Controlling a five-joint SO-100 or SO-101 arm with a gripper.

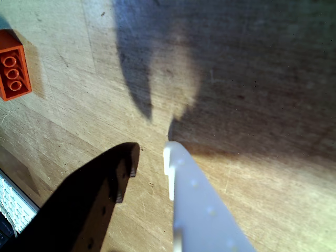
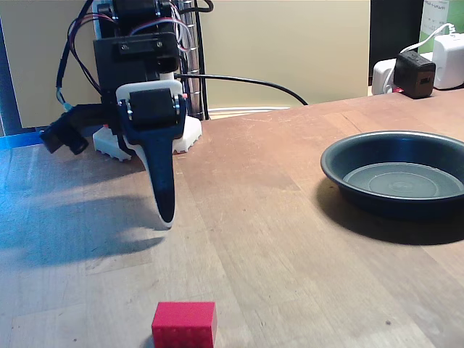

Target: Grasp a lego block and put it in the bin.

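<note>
One brick: the lego block (image 2: 184, 324) lies on the table's near edge, well apart from the gripper (image 2: 165, 217).
Pincer: released, holding nothing, tips just above wood.
Bin (image 2: 341, 163): far right.
Surface: scuffed wooden table (image 2: 275, 239).
Room: beige wall (image 2: 290, 43).

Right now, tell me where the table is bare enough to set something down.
In the fixed view, bare wood lies between the gripper and the bin, and right of the lego block along the front. It is crowded at the back, around the arm's base and the chargers.
</note>
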